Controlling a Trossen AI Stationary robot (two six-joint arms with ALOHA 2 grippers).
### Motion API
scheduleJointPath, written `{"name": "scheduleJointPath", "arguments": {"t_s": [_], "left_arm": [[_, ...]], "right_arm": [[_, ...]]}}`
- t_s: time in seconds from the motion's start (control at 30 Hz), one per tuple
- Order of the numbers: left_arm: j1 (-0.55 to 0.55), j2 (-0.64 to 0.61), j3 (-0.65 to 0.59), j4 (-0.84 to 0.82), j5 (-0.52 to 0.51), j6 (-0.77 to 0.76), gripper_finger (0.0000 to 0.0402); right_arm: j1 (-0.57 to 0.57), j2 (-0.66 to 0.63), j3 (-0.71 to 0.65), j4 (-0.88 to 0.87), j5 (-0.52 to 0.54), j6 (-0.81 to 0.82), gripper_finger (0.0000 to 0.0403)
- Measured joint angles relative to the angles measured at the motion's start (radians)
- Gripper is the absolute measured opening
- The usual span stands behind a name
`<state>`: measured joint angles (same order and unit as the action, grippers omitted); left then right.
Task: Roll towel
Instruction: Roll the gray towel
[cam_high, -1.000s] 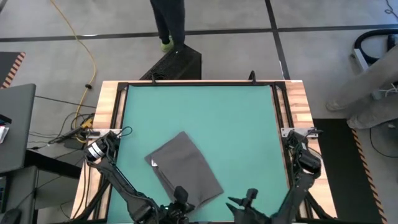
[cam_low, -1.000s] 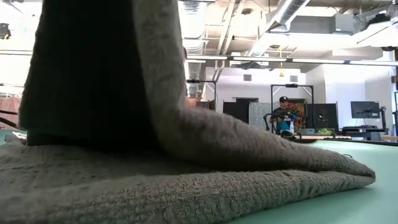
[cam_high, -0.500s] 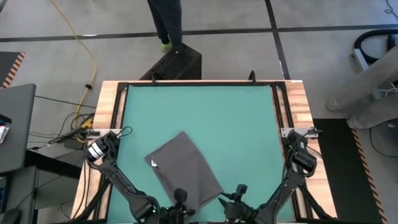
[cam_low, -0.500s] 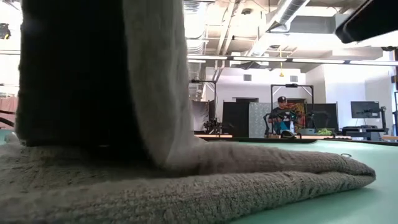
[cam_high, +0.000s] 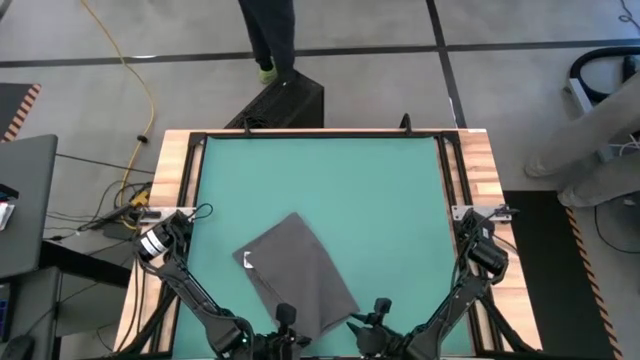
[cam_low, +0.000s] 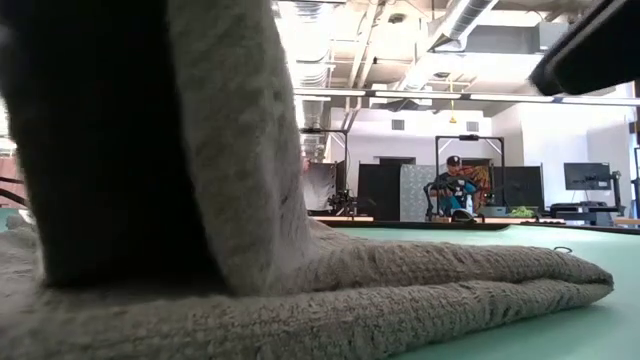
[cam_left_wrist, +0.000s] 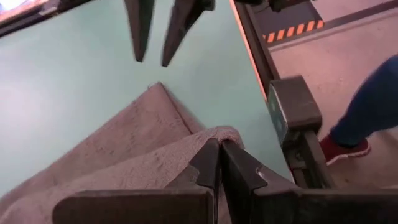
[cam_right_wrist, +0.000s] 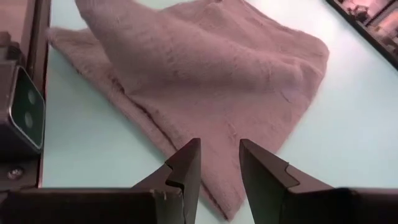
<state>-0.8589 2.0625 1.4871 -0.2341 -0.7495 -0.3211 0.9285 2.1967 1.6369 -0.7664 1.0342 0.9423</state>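
Down at the near edge of the table, the left gripper (cam_left_wrist: 219, 163) has its two dark fingers pinched together on a corner of the towel (cam_high: 298, 272), with the cloth bunched and folded over right at the fingertips. From table height that lifted corner hangs as a tall, dark flap of grey terry, while the remaining cloth lies flat beneath it on the green mat (cam_high: 340, 180).

Just beside it, the right gripper (cam_right_wrist: 217, 167) hovers over the same near end of the towel, its fingers a little apart with nothing between them; whether the tips touch the fabric is hard to say from here. The towel spreads away from both grippers towards the middle of the mat, lying at a slant, with a small white label tag (cam_high: 247, 262) on its left edge.

Beyond the far side of the table, a person's legs (cam_high: 270, 35) stand on the grey floor.
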Motion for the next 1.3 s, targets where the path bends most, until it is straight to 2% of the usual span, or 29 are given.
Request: {"name": "scheduleJointPath", "arguments": {"t_s": [0.2,0.37,0.53,0.6,0.73,0.93,1.0,1.13,1.23,1.3], "left_arm": [[0.000,0.001,0.000,0.037,0.000,0.029,0.0000],[0.002,0.001,0.000,0.044,0.002,0.031,0.0000],[0.002,0.001,0.000,0.045,-0.002,0.031,0.0000],[0.002,0.001,0.000,0.044,-0.002,0.027,0.0000],[0.002,0.001,0.000,0.035,-0.003,0.019,0.0000],[0.002,0.001,0.000,-0.015,0.032,-0.041,0.0000],[0.002,0.001,0.000,-0.017,0.023,-0.040,0.0000],[0.002,0.001,0.000,-0.017,0.009,-0.041,0.0000],[0.002,0.001,0.000,-0.017,0.019,-0.041,0.0000],[0.002,0.001,0.000,-0.018,0.019,-0.040,0.0000]], "right_arm": [[-0.041,0.000,-0.092,0.184,-0.037,-0.122,0.0134],[-0.086,0.001,-0.119,0.260,-0.050,-0.198,0.0134],[-0.123,0.000,-0.121,0.255,-0.231,-0.221,0.0128],[-0.123,0.000,-0.121,0.249,-0.268,-0.221,0.0125],[-0.091,-0.003,-0.121,0.227,-0.239,-0.224,0.0117],[-0.051,-0.010,-0.121,0.103,-0.228,-0.127,0.0108],[-0.043,-0.012,-0.116,0.112,-0.186,-0.138,0.0108],[-0.017,-0.029,-0.063,0.124,-0.143,-0.288,0.0108],[-0.012,-0.029,-0.051,0.138,-0.170,-0.395,0.0112],[-0.030,-0.027,-0.052,0.167,-0.229,-0.481,0.0121]]}}
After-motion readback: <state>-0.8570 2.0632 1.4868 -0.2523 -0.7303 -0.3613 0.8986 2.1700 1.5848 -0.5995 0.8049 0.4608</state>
